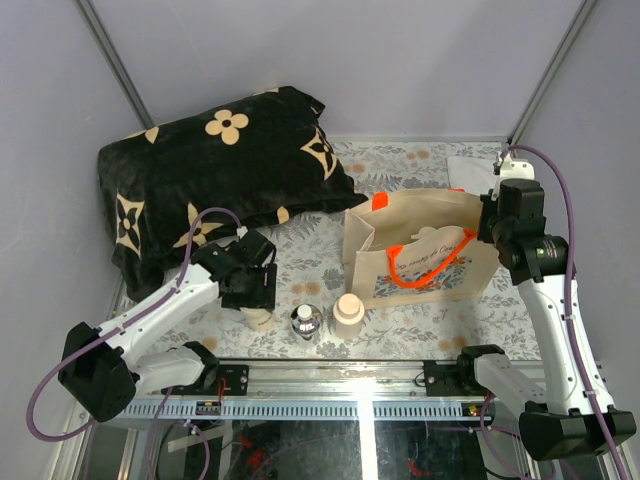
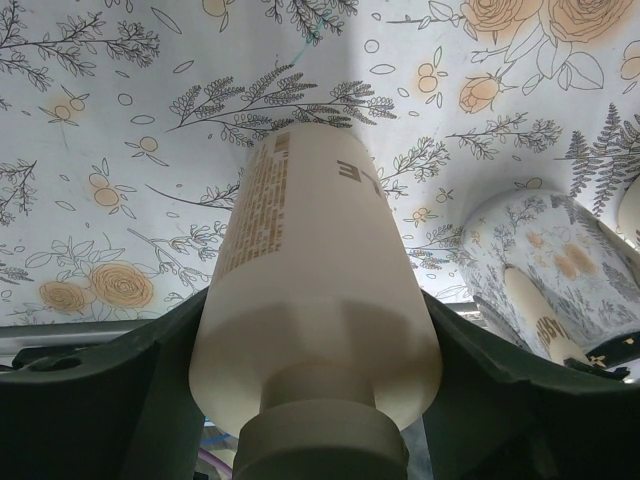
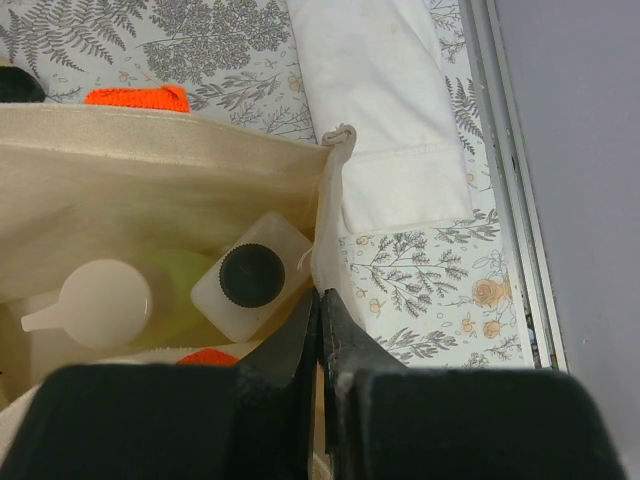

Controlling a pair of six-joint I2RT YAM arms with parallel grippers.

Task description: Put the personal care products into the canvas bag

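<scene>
My left gripper has come down over a cream squat bottle near the front of the table. In the left wrist view both dark fingers press the sides of this bottle. A small shiny silver round bottle and another cream squat bottle stand just to its right. The canvas bag stands upright with orange handles. My right gripper is shut on the rim of the bag. Inside lie a white rectangular bottle with a dark cap and a pale green bottle.
A black blanket with cream flowers is heaped at the back left. A white cloth lies behind the bag by the right wall. The metal rail runs along the table's near edge.
</scene>
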